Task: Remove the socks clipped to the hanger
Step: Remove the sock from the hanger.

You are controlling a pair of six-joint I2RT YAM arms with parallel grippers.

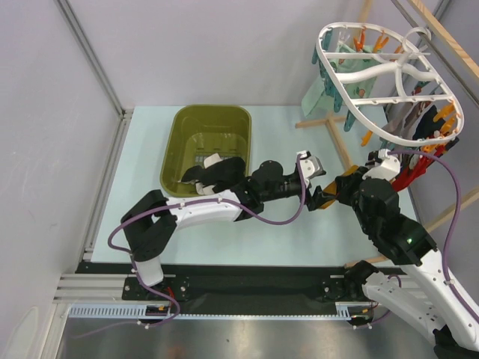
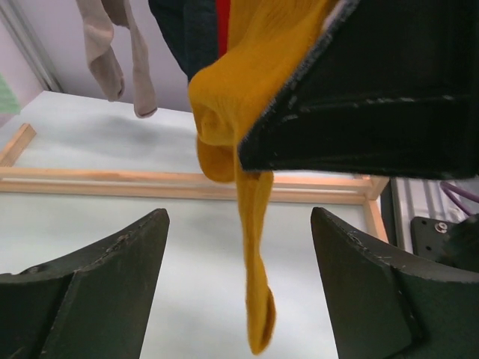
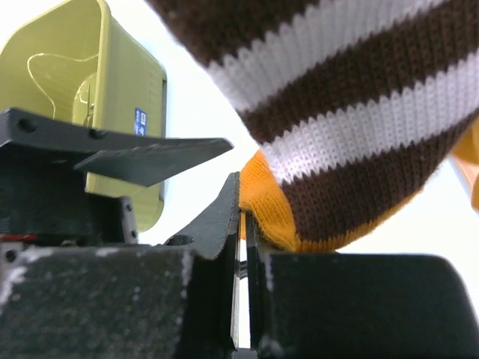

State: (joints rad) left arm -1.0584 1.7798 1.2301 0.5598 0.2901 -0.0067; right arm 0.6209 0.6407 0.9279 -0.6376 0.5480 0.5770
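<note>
Pale tabletop point(image 1: 135, 149) is lying below the white plastic oval ring hanger point(image 1: 333, 75). Under the hanger, the right gripper point(image 3: 241, 217) is clamping the mustard-orange fabric sock point(image 2: 254, 247). The left gripper point(image 2: 239, 217) is straddling it, fingers spread wide. Recommended: close the left gripper on the sock, then open the right one.

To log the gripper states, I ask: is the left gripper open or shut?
Open. On the left gripper the two fingers stand wide apart, and the mustard sock hangs between them with a gap on each side.
</note>
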